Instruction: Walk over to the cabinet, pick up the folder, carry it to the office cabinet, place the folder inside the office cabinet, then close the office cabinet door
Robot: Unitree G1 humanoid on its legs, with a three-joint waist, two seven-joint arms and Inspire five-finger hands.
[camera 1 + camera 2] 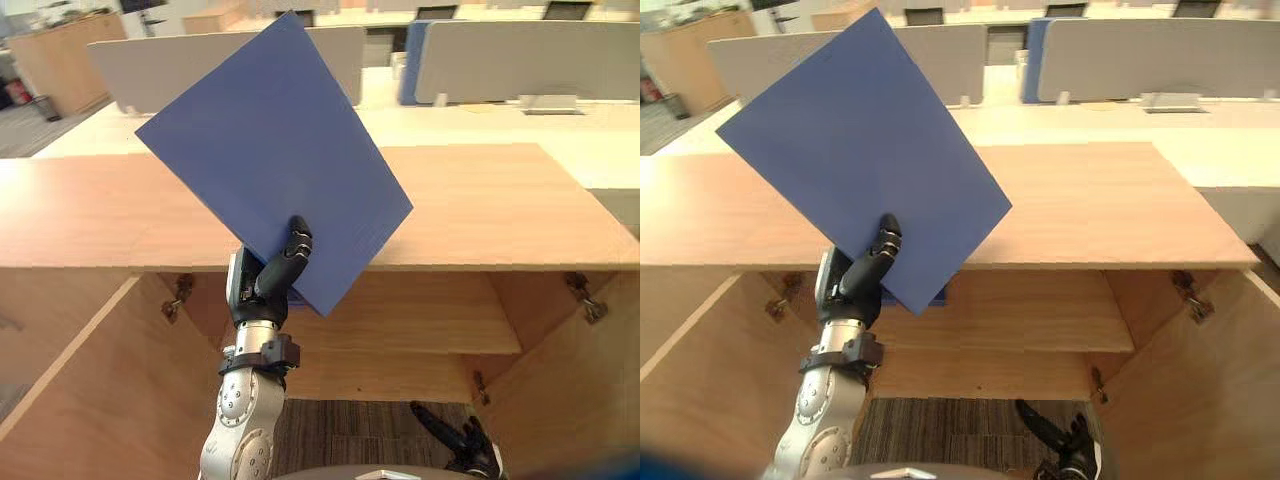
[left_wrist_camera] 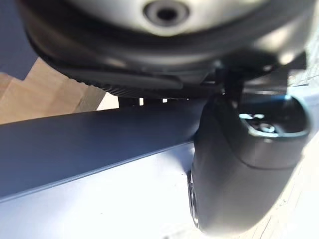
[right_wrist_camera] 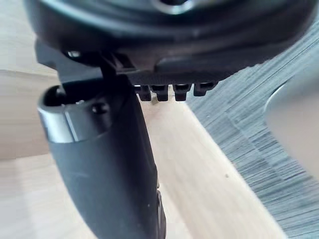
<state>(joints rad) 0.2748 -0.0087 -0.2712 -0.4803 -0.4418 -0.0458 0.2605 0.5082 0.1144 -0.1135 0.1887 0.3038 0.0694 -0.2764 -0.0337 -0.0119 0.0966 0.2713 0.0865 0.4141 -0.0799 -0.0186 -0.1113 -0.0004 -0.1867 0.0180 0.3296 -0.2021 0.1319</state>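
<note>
Folder, left eye view: a blue folder stands tilted in the air in front of the cabinet's top, one corner up and its lowest corner hanging over the open front.
Left hand, left eye view: the left hand grasps the folder near its lower edge, with the thumb pressed on the near face and the fingers behind the sheet.
Office cabinet, left eye view: the office cabinet is light wood. Both doors are swung open, the left door and the right door. A shelf is visible inside and carpet lies below.
Right hand, left eye view: the right hand hangs low near the right door, fingers loosely extended, holding nothing.
Background, left eye view: desk partitions stand beyond the cabinet.
Folder, right eye view: the folder's lower corner overlaps the cabinet's front edge, above the shelf.
Folder, left wrist view: the folder runs as a dark blue band beside the hand, and the thumb lies against it.
Right hand, right wrist view: its thumb hangs free over a wood panel and the carpet, touching nothing. The fingers show as a short row past the palm.
</note>
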